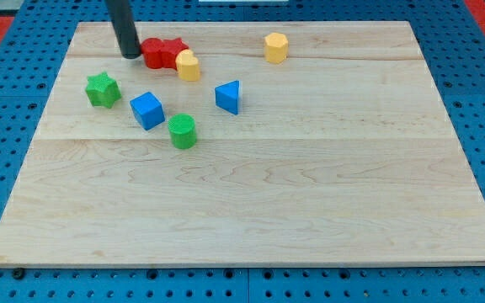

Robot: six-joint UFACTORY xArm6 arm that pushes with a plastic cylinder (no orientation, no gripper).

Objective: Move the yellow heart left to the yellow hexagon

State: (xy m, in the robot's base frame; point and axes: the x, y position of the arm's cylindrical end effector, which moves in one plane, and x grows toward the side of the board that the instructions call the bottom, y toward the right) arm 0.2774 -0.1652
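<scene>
The yellow heart (188, 65) lies near the view's top left, touching the right side of two red blocks (162, 52). The yellow hexagon (276, 47) sits to its right, near the view's top centre, about a hundred pixels away. My tip (130, 55) rests on the board just left of the red blocks, with those blocks between it and the yellow heart.
A green star (103, 89) sits at the left. A blue cube (147, 110), a green cylinder (183, 131) and a blue triangular block (228, 97) lie below the heart. The wooden board (251, 210) rests on a blue perforated table.
</scene>
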